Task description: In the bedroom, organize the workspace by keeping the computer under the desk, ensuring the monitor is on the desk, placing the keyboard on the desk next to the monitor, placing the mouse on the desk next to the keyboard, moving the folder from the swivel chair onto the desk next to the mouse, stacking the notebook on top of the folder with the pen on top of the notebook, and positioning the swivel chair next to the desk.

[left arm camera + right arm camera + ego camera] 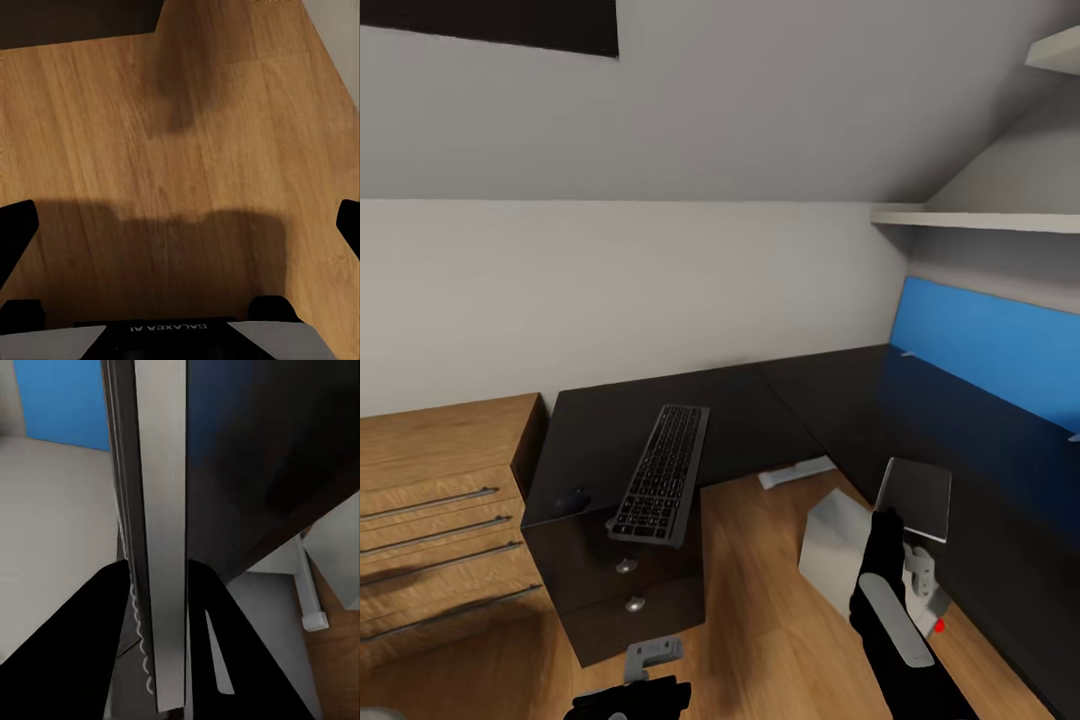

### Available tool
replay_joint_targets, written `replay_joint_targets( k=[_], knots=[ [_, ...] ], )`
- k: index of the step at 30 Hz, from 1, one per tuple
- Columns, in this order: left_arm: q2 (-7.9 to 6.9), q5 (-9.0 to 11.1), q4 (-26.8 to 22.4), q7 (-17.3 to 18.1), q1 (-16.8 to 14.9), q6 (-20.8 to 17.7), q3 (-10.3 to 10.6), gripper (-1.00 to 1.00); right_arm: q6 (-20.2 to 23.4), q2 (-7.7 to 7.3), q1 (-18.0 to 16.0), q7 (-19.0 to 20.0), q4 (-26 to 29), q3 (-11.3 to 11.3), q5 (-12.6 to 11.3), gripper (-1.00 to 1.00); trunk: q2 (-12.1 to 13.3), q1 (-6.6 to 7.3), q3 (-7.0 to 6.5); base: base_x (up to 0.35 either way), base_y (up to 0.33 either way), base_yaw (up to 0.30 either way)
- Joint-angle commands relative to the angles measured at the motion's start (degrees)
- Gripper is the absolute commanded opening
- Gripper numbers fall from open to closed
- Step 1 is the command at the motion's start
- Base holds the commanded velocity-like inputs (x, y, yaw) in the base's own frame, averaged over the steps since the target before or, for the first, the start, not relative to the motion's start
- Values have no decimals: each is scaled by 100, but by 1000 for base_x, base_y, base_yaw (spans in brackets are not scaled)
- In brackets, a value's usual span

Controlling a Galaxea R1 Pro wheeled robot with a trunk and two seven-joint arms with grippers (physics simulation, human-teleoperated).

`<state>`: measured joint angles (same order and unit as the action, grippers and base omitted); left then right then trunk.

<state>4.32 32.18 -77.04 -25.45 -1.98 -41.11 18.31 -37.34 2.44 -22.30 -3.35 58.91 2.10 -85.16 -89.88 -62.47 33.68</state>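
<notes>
We saw the right gripper (887,520) clamped on the thin grey notebook (916,498), its spiral edge between the fingers, above the glossy black desk (760,405). The flat keyboard (661,473) and round mouse (572,500) lay there. The left gripper (180,225) stood wide apart over wooden floor (180,135).

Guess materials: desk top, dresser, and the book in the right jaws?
Desk: looks like black laminate or lacquer, semi-gloss, with a faint sheen. Dresser: wood or veneer, visible grain, with metal bar handles. Notebook: grey matte cover, card or plastic, unclear; wire spiral binding shows along its edge.
</notes>
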Motion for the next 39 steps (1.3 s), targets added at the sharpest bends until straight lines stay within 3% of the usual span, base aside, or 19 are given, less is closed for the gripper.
replay_joint_targets(
  k=[1,13,26,29,35,36,39],
  knots=[
    [-1,60,-8,-57,-4,-10,6,100,-28,2,-1,-43,26,19,-10,-100,38,23,-13,0,0,0],
    [-1,53,-8,-57,-4,-10,6,100,-30,11,2,-62,57,295,-9,-100,520,286,-246,0,0,66],
    [-8,63,0,-64,-4,-4,4,100,28,-17,3,-80,87,851,-6,-100,520,286,-301,0,0,205],
    [-9,57,120,-65,-4,26,-5,100,235,-33,5,-89,164,1014,-6,-100,520,286,-314,0,0,211],
    [-10,1,272,-66,-4,118,-3,100,595,-48,6,-100,216,1063,-9,-100,520,286,-342,0,0,211],
    [-10,-36,289,-70,-4,137,-7,100,922,-65,7,-113,226,1062,-15,-100,520,286,-347,0,0,211],
    [-10,-47,292,-73,-4,143,-10,100,1208,-77,7,-142,228,1055,-17,-100,520,286,-360,0,0,211]
  ],
)
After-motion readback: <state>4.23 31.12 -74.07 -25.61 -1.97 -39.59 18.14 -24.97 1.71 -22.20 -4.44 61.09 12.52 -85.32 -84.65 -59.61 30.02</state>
